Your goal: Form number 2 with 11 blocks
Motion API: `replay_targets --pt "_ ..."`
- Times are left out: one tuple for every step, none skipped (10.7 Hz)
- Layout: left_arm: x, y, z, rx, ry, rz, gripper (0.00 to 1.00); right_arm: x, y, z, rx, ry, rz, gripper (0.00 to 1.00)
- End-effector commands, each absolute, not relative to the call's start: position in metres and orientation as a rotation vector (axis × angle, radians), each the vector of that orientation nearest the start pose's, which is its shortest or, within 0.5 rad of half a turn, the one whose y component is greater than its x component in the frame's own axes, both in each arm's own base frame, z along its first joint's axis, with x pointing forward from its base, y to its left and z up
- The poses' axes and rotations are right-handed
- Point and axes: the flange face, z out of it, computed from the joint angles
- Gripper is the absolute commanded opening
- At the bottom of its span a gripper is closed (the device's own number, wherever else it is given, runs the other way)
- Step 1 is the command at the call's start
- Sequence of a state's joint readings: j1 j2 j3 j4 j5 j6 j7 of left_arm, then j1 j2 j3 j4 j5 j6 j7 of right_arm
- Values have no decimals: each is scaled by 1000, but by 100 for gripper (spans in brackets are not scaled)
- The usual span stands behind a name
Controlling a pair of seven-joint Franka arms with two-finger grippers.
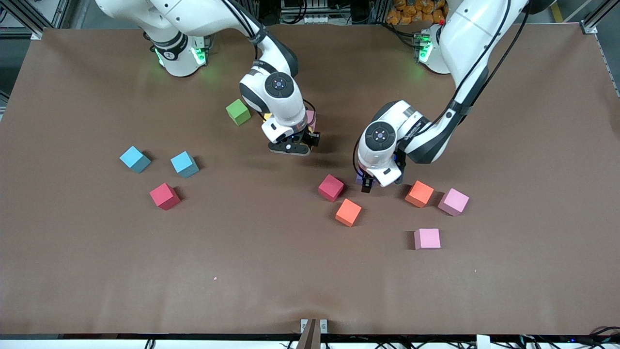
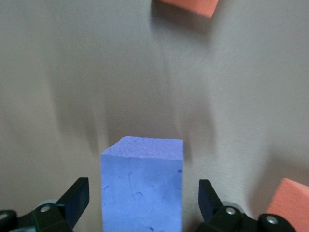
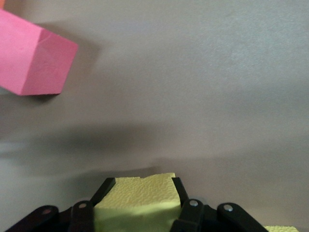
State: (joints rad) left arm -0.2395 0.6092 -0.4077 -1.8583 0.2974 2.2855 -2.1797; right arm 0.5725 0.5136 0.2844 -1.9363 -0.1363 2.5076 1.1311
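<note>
We find the right gripper clamped on a yellow block beside a pink block. The left gripper stands spread around a purple block resting on the table, fingers apart from it.

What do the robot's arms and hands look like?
Both arms are shiny white with dark grey joints, round caps and black cables. Their bases glow green. The left hand and the right hand are black, each with two fingers.
</note>
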Motion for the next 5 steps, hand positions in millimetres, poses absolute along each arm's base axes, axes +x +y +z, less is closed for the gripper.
replay_targets --pt "513 -367 195 -2381 -1885 39 100 426 469 224 -3050 365 -18 22" --pt "513 -365 191 -2381 -1883 38 100 426 470 220 -3039 404 -16 22" --pt "513 -365 190 -2381 -1882 40 100 426 471 212 -3024 427 -14 22" --pt "514 -363 190 -2378 -1886 40 100 426 473 209 -3007 431 -19 22" --pt "517 -359 191 -2377 -1890 40 53 421 475 202 -3016 415 -12 22"
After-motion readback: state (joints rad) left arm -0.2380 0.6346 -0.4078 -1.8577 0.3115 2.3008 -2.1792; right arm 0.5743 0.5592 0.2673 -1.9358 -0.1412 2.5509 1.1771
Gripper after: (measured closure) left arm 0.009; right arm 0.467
